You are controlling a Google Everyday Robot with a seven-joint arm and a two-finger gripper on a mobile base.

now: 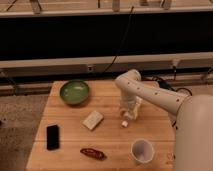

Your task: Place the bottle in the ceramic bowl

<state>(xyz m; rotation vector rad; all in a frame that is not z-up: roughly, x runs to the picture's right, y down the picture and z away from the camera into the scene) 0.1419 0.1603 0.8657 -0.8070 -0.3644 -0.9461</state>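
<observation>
The bottle [126, 119] is on the table [107, 140], right of the middle, directly under the claw [129, 111]. Only its lower end shows clearly: the white cap [124, 123] sticks out below the claw and points toward the near edge of the table and a little to the left. The clear body runs from the cap up and slightly right, into the claw, so the long axis lies roughly front to back with a small slant. It is not clear whether the bottle lies flat on the wood or is tipped up at the far end.

The claw hangs at the end of the white arm [150, 95], which comes in from the right, bends at a rounded joint above the table and drops straight down onto the bottle. The claw is right at the bottle's body. Whether it is apart or clamped on the bottle cannot be told.

The bowl [75, 92] sits near the far left corner of the table, well apart from the bottle, with nothing in it. A pale block [93, 120] lies between bowl and bottle, nearer the bottle and not touching it. A black phone [52, 136] lies at the near left, a red-brown thing [93, 153] by the near edge, and a white cup [142, 150] stands upright at the near right, in front of the bottle.
</observation>
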